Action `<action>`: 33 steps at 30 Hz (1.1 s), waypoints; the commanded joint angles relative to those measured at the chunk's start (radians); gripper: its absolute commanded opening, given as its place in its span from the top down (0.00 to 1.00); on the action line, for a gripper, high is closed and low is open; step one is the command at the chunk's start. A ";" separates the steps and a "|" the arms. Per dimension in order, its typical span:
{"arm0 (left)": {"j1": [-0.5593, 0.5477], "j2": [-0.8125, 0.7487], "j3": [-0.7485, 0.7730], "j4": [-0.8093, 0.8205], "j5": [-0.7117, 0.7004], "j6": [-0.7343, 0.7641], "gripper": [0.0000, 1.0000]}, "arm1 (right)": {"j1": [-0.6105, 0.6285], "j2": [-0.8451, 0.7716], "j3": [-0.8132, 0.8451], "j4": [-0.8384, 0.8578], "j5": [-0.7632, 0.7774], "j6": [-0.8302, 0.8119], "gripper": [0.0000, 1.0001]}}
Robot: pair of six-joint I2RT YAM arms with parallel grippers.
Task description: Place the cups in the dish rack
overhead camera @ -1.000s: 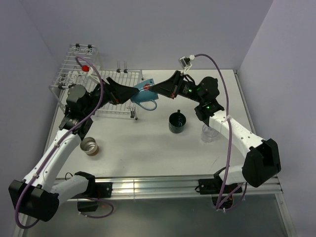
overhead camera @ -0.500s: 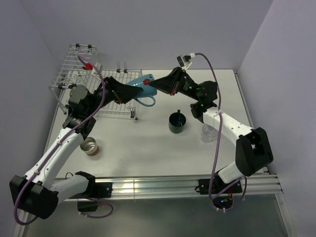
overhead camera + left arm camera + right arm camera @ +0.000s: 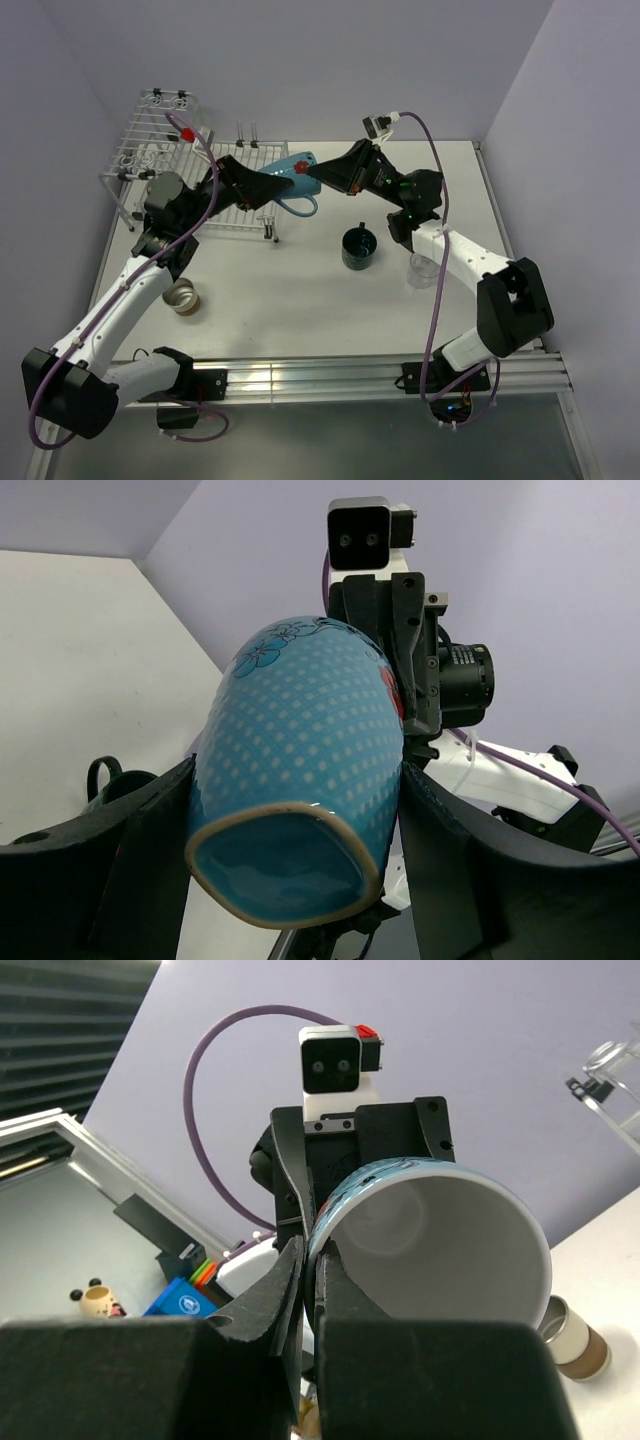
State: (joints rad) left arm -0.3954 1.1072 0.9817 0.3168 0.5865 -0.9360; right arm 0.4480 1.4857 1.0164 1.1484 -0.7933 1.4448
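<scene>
Bench [image 3: 300, 300] space in front of the dish rack [image 3: 160, 140] holds the tan-brown cup [image 3: 183, 296]. Over the rack's right end, the light-blue mug [image 3: 285, 182] is held sideways: the left gripper [image 3: 266, 190] has its fingers [image 3: 150, 860] clamped on the mug's two flanks, and the right gripper [image 3: 306, 172] has its fingers [image 3: 270, 1300] pinching the rim. Right of the rack, the dark teal mug [image 3: 359, 247] and clear tumbler [image 3: 424, 268] stand on the bench.
</scene>
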 commanded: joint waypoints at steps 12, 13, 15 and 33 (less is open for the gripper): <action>-0.019 -0.035 0.098 -0.031 -0.020 0.037 1.00 | 0.001 -0.194 -0.025 -0.338 0.172 -0.322 0.63; -0.019 -0.040 0.106 -0.041 -0.022 0.045 1.00 | 0.001 -0.206 -0.022 -0.416 0.207 -0.369 0.55; -0.019 -0.040 0.121 -0.068 -0.033 0.061 1.00 | 0.001 -0.237 -0.015 -0.484 0.241 -0.411 0.49; -0.017 0.194 0.560 -0.640 -0.576 0.367 1.00 | -0.003 -0.412 0.039 -1.085 0.681 -0.730 0.39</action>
State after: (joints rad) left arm -0.4141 1.2053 1.3857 -0.2024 0.3012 -0.6956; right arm 0.4488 1.1126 0.9981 0.1947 -0.2386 0.8196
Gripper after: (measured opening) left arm 0.744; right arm 0.609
